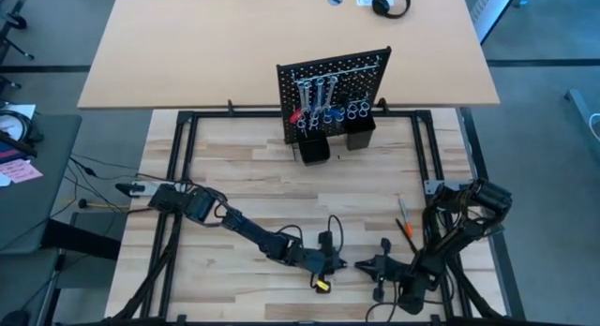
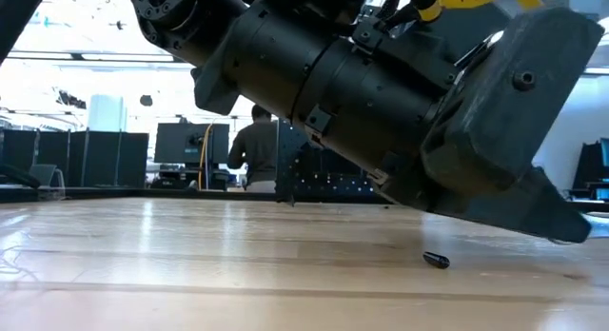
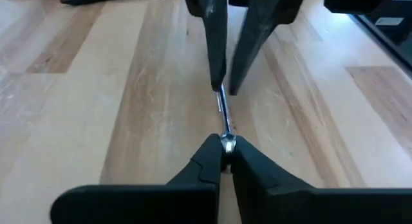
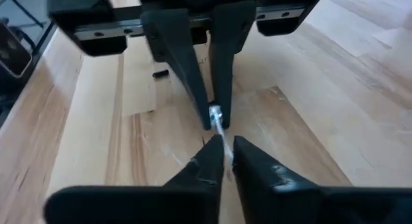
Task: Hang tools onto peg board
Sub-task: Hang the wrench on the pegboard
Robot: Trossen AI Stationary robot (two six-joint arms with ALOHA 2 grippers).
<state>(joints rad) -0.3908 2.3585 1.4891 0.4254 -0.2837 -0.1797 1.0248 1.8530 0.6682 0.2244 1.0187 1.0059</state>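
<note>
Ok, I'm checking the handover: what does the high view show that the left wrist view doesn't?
High only: the peg board with tools hung on it, and an orange tool lying by the right arm. Wrist only: a silver wrench, one end clamped in the left hand, the other at the right hand. Both: the two hands meeting over the wooden table.
</note>
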